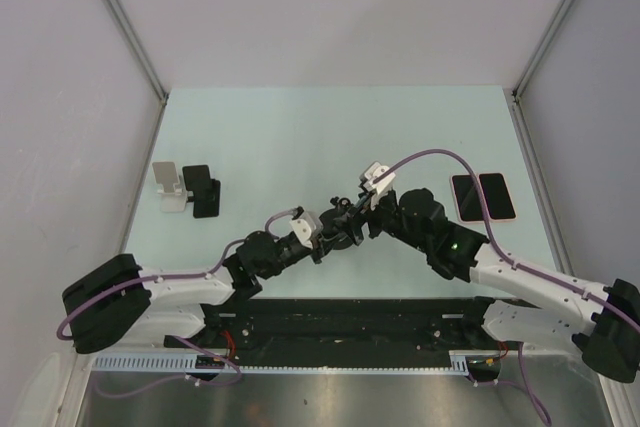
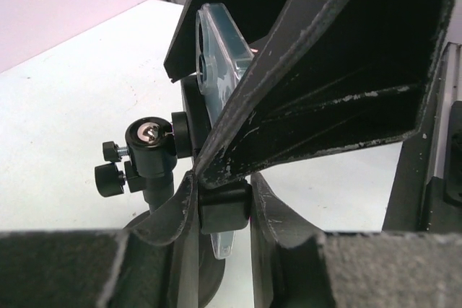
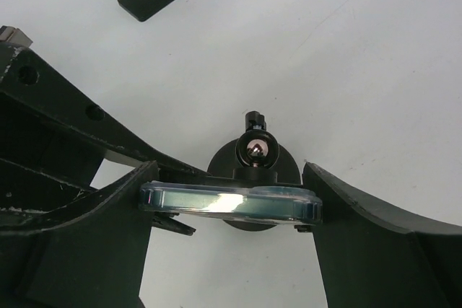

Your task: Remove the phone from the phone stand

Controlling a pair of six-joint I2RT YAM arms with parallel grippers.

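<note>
Centre frame: left gripper [image 2: 224, 200] pinches the phone stand [image 2: 149, 151] to steady it — right gripper [image 3: 227, 187] clasps the phone [image 3: 231, 204] by its edges, ready to lift.

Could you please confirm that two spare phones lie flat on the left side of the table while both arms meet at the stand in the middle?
Not quite: the two spare phones lie flat on the right side of the table, as the top external view shows. Both arms do meet at the stand in the middle.
</note>
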